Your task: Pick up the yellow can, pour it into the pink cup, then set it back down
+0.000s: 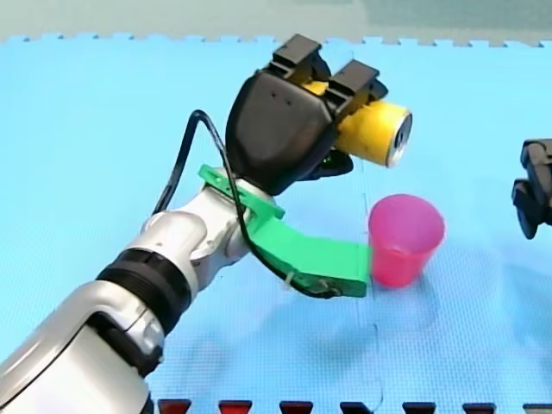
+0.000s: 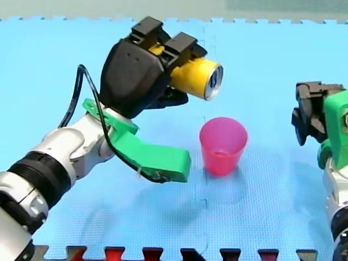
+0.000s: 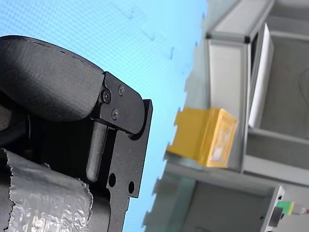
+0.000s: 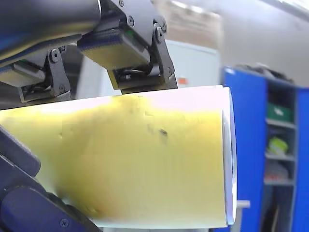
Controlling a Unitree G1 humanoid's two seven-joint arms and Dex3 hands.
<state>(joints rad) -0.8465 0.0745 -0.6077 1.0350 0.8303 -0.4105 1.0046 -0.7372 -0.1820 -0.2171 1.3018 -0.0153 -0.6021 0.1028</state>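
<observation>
My left hand (image 1: 326,84) is shut on the yellow can (image 1: 379,131), holding it in the air tipped on its side. The can's silver top points right and slightly down, above and a little left of the pink cup (image 1: 404,240). The cup stands upright on the blue foam mat (image 1: 103,129). In the second wrist view the can (image 4: 145,159) lies across the palm with black fingers (image 4: 125,46) clamped over it. My right hand (image 2: 310,111) hovers at the right edge of the mat, apart from the cup, holding nothing.
A green bracket (image 1: 319,259) on my left wrist hangs just left of the cup, near its side. Red and black markers (image 1: 233,407) line the mat's front edge. The first wrist view shows a yellow box (image 3: 207,137) beside a grey frame beyond the mat.
</observation>
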